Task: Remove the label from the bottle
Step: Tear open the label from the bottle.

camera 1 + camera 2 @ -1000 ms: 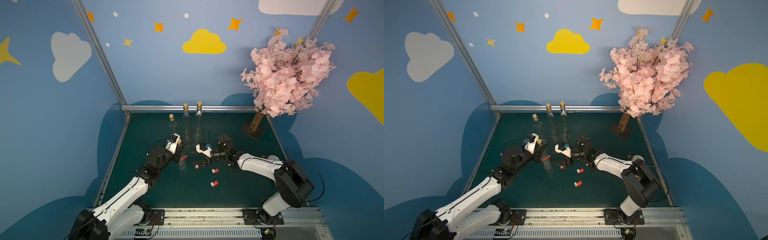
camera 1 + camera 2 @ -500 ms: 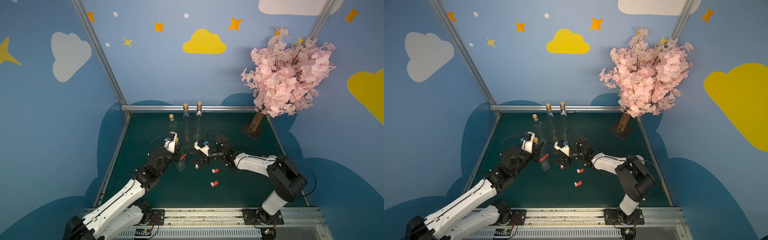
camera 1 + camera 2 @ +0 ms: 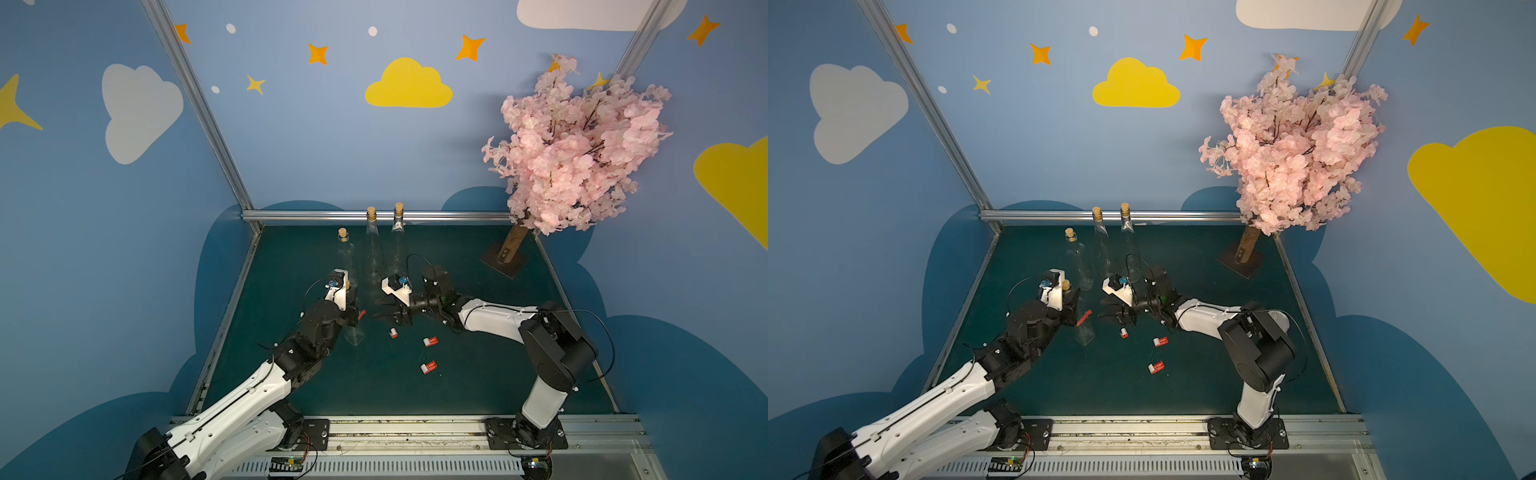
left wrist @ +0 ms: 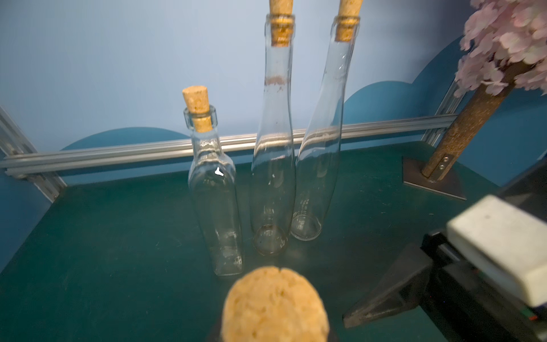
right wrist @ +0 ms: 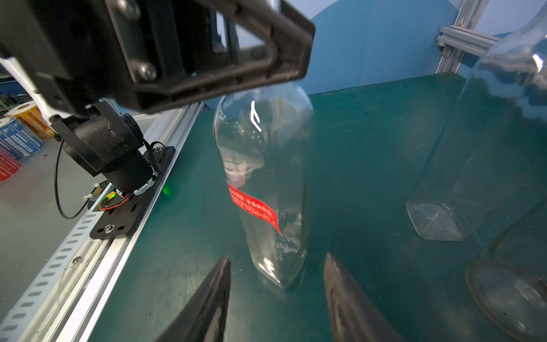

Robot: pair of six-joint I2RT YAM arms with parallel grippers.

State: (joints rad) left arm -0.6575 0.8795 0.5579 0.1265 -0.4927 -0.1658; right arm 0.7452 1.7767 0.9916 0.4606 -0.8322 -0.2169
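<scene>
On the green mat (image 3: 478, 374) three bare corked bottles (image 3: 371, 245) stand close together near the back rail (image 3: 449, 216); a pink blossom tree (image 3: 573, 145) leans up from the far right corner; three curled red-and-white scraps (image 3: 430, 341) lie scattered mid-mat; a yellow cloud (image 3: 409, 85) and orange stars (image 3: 318, 54) dot the blue walls.

Both top views are softly, evenly lit and sharp; wide-angle distortion splays the silver aluminium frame posts (image 3: 201, 108). The left wrist view blurs the round tan cork (image 4: 273, 305) nearest the lens. White glints streak the clear glass bottle (image 5: 266, 142) in the right wrist view.
</scene>
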